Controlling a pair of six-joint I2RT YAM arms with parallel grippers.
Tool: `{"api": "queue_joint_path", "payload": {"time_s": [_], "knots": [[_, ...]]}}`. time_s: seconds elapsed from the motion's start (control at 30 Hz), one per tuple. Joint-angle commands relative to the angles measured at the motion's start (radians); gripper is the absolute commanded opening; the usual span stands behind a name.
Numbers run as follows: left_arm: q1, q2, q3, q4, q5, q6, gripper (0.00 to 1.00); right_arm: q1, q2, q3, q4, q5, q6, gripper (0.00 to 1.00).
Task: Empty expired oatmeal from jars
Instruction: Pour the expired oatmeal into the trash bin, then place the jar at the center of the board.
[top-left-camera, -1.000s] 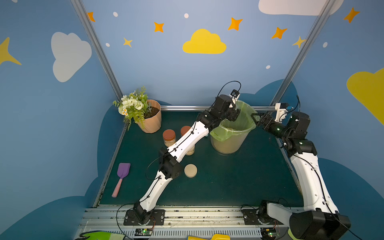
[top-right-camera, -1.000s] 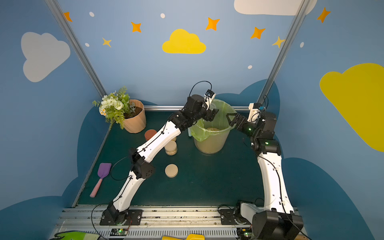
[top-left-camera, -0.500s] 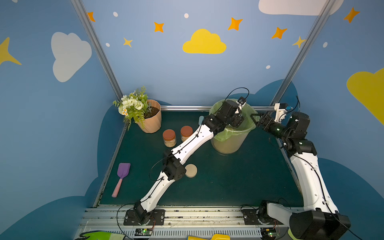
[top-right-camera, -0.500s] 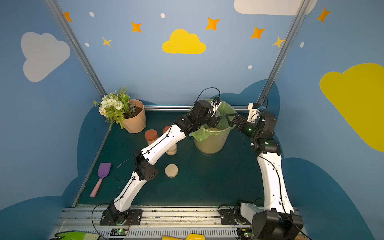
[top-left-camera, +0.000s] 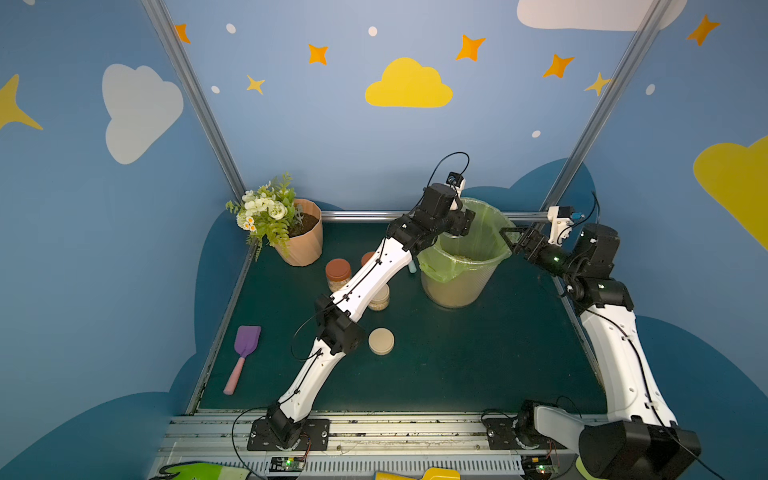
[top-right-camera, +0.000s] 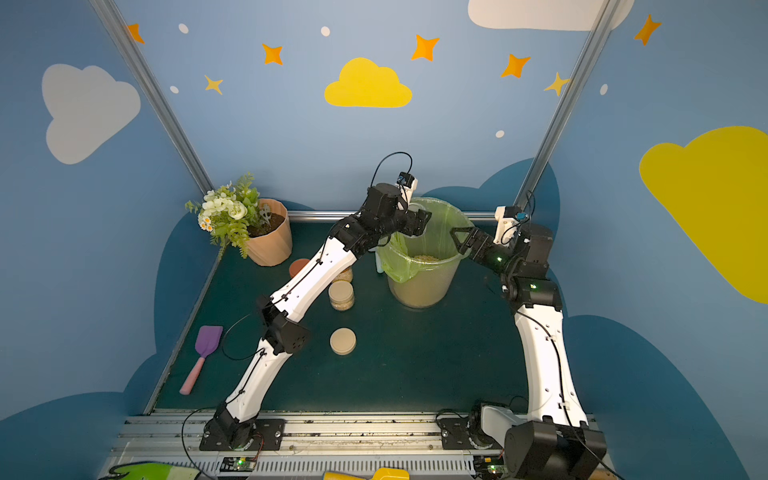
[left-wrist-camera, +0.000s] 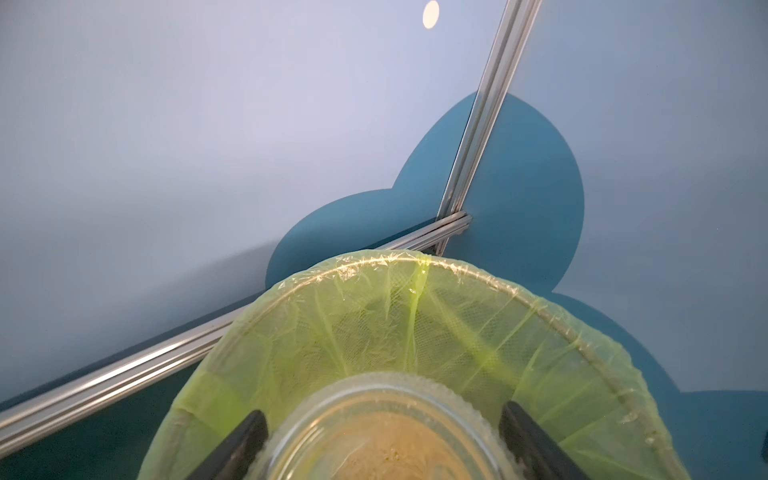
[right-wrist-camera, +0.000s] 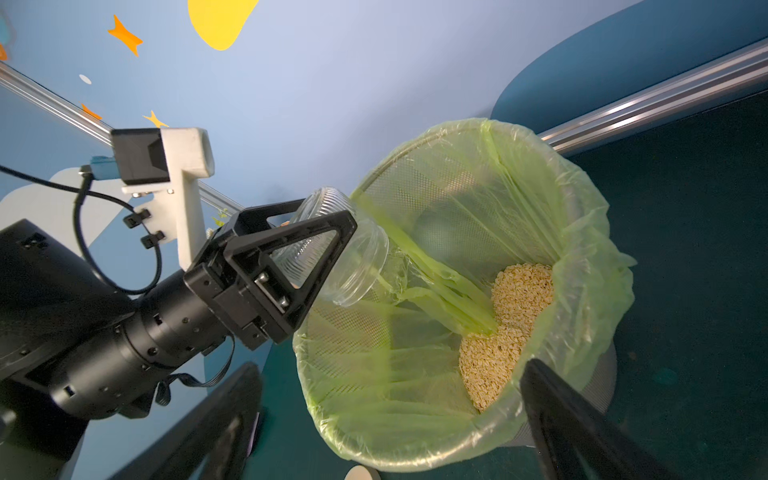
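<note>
1. Left gripper (right-wrist-camera: 324, 220): the jaws are clamped across the ribbed wall of a small clear cylindrical jar (right-wrist-camera: 353, 266) with its lid off.
2. The held jar's long axis is tilted, with the open mouth lower than the base. The mouth sits just inside the rim of the beige mesh bin with a green plastic liner (right-wrist-camera: 457, 124), on the left arm's side.
3. No grains show through the jar wall in the right wrist view, so it is judged empty or nearly so. Residue at the base cannot be ruled out.
4. Oatmeal (right-wrist-camera: 515, 291): pale tan flakes are heaped at the bottom of the liner.
5. Right gripper (top-left-camera: 512, 240): the jaws stand wide and hold nothing, just beside the opposite rim.
6. A rust-red-lidded jar (top-left-camera: 338, 274) and a beige-lidded jar (top-right-camera: 341, 295) stand on the dark green table (top-left-camera: 457, 365). A loose beige round lid (top-left-camera: 381, 340) lies flat nearer the front.
7. Governing relation: the lidded jars lie on the left arm's side of the bin, which stands between them and the right gripper. The left arm is nearer.
8. The next move probably calls for drawing the jar back along its axis, clear of the liner folds.
</note>
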Motion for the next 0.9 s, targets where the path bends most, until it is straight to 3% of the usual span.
{"api": "queue_joint_path", "payload": {"time_s": [0.0, 0.23, 0.37, 0.6, 0.87], "knots": [[-0.017, -0.095, -0.015, 0.124, 0.052, -0.207, 0.19, 0.001, -0.019, -0.037, 0.102, -0.032, 0.084, 0.97], [-0.016, -0.159, -0.017, 0.19, -0.002, -0.46, 0.22, 0.011, -0.004, -0.116, 0.379, -0.061, 0.371, 0.97], [-0.01, -0.19, -0.085, 0.305, 0.0, -0.633, 0.22, 0.067, 0.001, -0.174, 0.563, 0.015, 0.499, 0.97], [-0.004, -0.236, -0.275, 0.48, -0.031, -0.943, 0.2, 0.209, -0.006, -0.229, 0.689, 0.222, 0.556, 0.97], [-0.023, -0.335, -0.562, 0.657, -0.134, -1.142, 0.21, 0.311, -0.029, -0.322, 0.803, 0.42, 0.609, 0.97]]}}
